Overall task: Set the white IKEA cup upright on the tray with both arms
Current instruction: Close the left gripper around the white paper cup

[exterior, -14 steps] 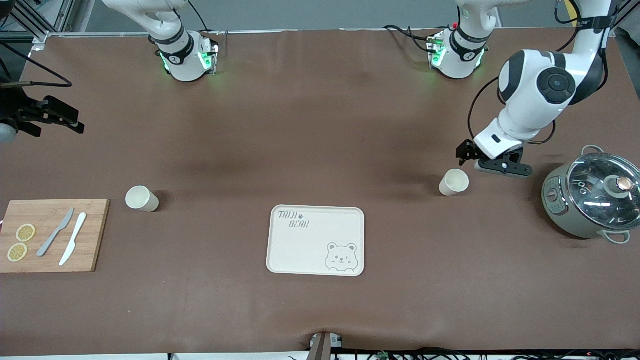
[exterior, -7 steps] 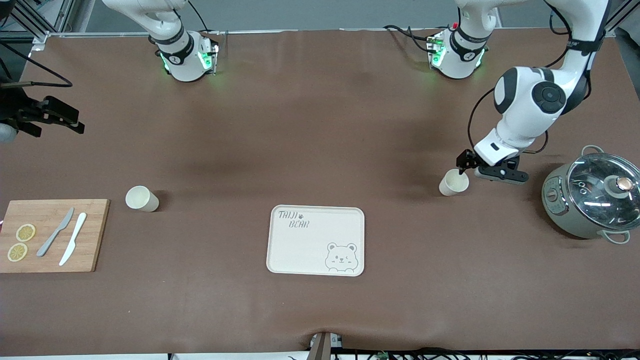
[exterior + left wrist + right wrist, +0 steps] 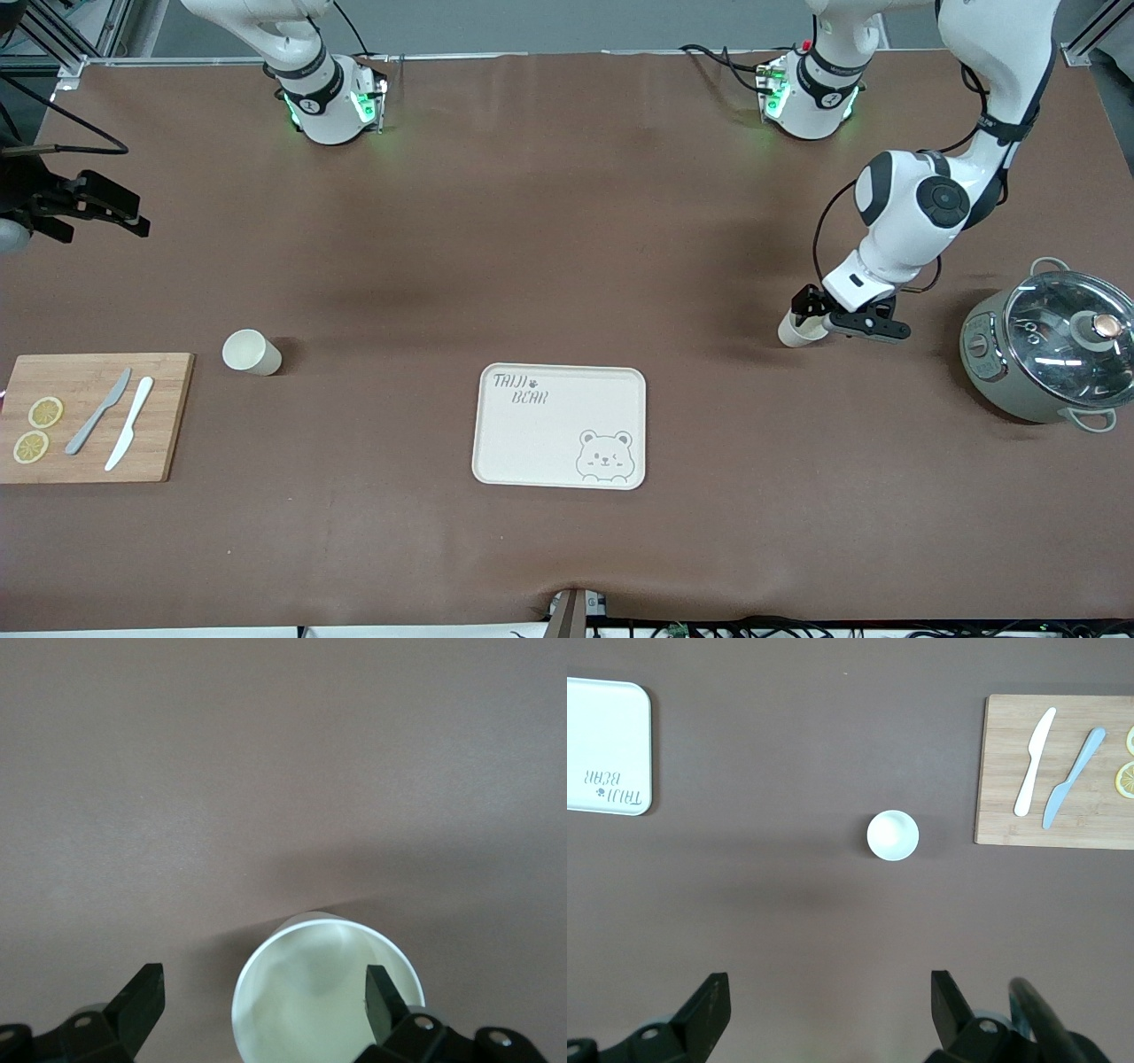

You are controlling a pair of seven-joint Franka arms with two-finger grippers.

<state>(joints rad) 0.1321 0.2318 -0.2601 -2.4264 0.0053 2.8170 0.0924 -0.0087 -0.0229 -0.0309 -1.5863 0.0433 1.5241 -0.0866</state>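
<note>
The left claw is spread wide at a white cup toward the left arm's end of the worktop; in the left wrist view one finger is seen inside the cup's round rim and the other outside, and no grip is closed on it. The right claw is held high over the worktop, fingers wide apart and empty, above a second white cup (smooth, tapered, upright). The flat cream tray, rounded at the corners, lies bare between the two cups, nearer the front camera. The worktop is covered in matte brown.
</note>
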